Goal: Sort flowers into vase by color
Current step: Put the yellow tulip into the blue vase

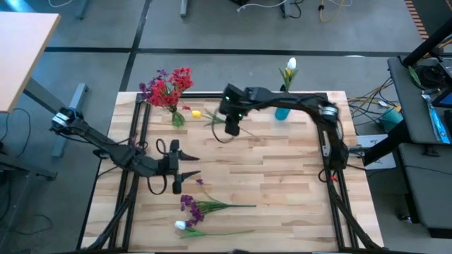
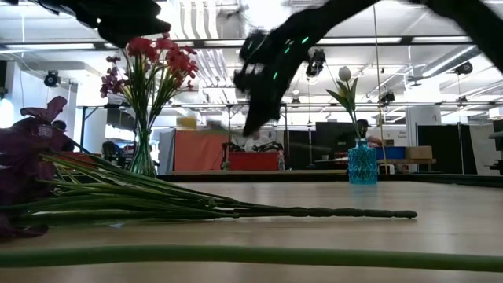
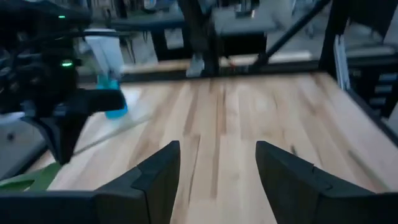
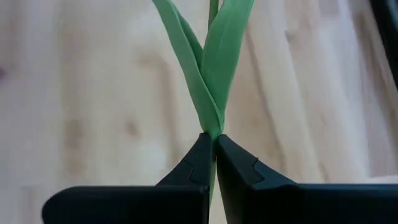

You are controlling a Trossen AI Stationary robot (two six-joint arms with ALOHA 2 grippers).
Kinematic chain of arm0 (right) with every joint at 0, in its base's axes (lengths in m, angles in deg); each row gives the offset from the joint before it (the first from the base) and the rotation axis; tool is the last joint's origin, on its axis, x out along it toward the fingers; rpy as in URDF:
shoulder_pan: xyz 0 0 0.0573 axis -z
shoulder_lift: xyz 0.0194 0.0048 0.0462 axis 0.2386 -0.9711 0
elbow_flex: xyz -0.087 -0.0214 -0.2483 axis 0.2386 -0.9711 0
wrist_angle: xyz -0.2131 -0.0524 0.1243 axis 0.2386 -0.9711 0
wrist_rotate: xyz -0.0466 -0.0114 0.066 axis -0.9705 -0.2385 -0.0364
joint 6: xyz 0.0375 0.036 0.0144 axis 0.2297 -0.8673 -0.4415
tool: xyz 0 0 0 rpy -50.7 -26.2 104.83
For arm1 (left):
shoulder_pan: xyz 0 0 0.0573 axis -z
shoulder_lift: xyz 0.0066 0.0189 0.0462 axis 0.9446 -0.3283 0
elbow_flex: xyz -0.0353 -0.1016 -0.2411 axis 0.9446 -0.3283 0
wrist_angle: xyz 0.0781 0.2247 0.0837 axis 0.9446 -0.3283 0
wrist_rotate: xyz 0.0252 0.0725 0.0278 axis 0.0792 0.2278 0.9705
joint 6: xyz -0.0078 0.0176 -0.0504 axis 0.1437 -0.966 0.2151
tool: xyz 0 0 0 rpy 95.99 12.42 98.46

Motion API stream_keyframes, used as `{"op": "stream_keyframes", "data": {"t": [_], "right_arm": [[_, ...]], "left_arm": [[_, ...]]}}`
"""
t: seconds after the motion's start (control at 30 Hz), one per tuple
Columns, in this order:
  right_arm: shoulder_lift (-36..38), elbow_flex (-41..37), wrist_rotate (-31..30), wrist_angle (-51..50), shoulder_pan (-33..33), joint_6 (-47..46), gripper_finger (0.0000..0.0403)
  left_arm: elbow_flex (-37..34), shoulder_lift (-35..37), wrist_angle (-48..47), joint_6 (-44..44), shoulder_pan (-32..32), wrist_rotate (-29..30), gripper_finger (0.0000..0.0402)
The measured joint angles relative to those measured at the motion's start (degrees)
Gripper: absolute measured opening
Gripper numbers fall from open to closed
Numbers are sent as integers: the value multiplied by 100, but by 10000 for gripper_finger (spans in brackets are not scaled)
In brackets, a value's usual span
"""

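The right gripper (image 1: 232, 128) is working at upper centre of the high view, its jaws clenched on the stem of the yellow tulip (image 1: 197, 113), just below where the leaves (image 4: 208, 56) are splitting apart. The stem's long axis is running leftward from the jaws above the table (image 1: 282, 176), with the yellow head raised at its far end near the clear vase (image 1: 176, 117) of red flowers (image 1: 169, 86). The blue vase (image 1: 282, 111), holding a white tulip (image 1: 290, 69), is standing to the right of the jaws, so the lift under way probably turns on swinging the head up and over that way. The left gripper (image 1: 185, 166) is moving at lower left, jaws released and empty, nearer the purple flowers (image 1: 192, 205) lying at the bottom
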Motion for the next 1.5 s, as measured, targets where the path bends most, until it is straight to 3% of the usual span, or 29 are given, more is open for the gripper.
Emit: {"op": "stream_keyframes", "data": {"t": [0.13, 0.33, 0.43, 0.57, 0.7, 0.97, 1.23, 1.37, 1.5], "right_arm": [[1431, -1594, -7, 1487, -259, -564, 9], [3185, -3774, -184, 4223, -818, -1253, 9], [3805, -4555, -482, 5565, -1155, -1355, 9], [4206, -5351, -576, 7069, -1635, -1374, 9], [4291, -5662, -578, 7913, -1976, -1318, 9], [4008, -5632, -681, 8208, -2259, -1047, 9], [4012, -5632, -1020, 8229, -2259, -736, 9], [4010, -5632, -1132, 8227, -2252, -649, 9], [4012, -5632, -1126, 8197, -2253, -622, 10]], "left_arm": [[-501, -150, 1414, -400, -143, -188, 183], [-977, -451, 3166, -577, -851, -1862, 167], [-972, -759, 3639, -548, -1356, -2479, 158], [-701, -1340, 3972, -347, -1916, -2736, 154], [-234, -2040, 4256, -158, -2387, -3490, 166], [1036, -3373, 4362, 36, -2835, -4460, 219], [1770, -4099, 4363, -17, -2902, -4540, 231], [1813, -4218, 4368, -29, -2914, -4342, 178], [1737, -4193, 4406, -52, -2946, -4196, 47]]}}
